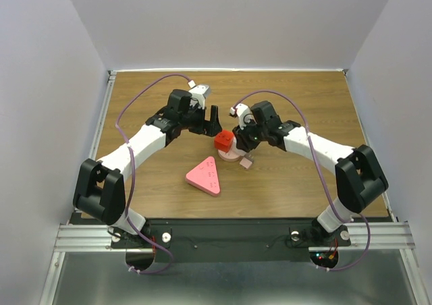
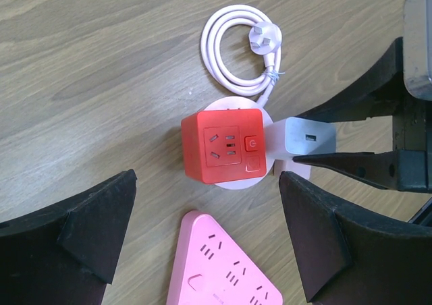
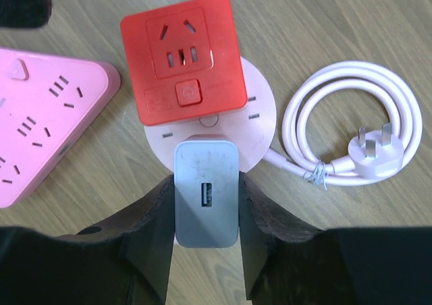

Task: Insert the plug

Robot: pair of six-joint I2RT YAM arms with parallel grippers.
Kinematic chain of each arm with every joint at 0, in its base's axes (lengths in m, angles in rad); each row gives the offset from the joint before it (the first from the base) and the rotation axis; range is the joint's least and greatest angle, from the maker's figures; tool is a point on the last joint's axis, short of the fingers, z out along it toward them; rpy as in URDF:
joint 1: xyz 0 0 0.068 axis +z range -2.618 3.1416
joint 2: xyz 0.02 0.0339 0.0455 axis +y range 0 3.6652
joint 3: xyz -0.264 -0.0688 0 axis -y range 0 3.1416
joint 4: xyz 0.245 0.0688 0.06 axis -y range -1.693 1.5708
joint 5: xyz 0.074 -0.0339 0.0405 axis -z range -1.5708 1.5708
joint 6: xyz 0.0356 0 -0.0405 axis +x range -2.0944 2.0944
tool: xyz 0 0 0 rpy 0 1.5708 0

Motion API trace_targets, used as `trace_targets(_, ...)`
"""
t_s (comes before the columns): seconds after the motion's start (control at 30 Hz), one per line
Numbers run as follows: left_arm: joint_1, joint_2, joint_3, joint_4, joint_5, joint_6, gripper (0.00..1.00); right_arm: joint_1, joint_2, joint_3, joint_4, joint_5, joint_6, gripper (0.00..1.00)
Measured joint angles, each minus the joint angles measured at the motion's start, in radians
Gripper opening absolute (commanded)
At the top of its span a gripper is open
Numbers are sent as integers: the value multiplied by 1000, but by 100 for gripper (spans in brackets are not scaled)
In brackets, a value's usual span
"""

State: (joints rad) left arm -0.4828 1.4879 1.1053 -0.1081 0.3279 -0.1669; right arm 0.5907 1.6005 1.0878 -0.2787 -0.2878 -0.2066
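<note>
While the right tool (image 3: 206,183) is clenched on the grey plug (image 3: 206,200), one finger flat on each long side, the plug hangs just beside the red socket cube (image 3: 182,59), on the cube's button side. Plug's USB port faces the wrist camera; its prongs are hidden. Its leading end overlaps the rim of the round pink base (image 3: 260,126) under the cube. Cannot tell whether it touches that rim. A narrow gap shows between plug and cube.

Left tool (image 1: 214,123) hovers above the cube on the far side from the arm bases, jaws released and wide, holding nothing.

Around the cube:
- cube's top face shows one socket group, uncovered
- pink triangular strip (image 1: 205,176) lies flat near the cube, toward the left arm's base, apart from the pink base
- white cord (image 3: 295,119) runs out from the pink base on the side away from the strip, coiled and tied, ending in a three-pin plug (image 3: 373,148) lying on the wooden surface (image 1: 304,183)

Cord coil sits clear of the cube's top face.
</note>
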Motion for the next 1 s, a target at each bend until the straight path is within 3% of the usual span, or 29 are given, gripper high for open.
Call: trace_targets(1.0, 0, 0, 0, 0, 39, 1, 98, 0, 31, 16, 31, 8, -26, 1)
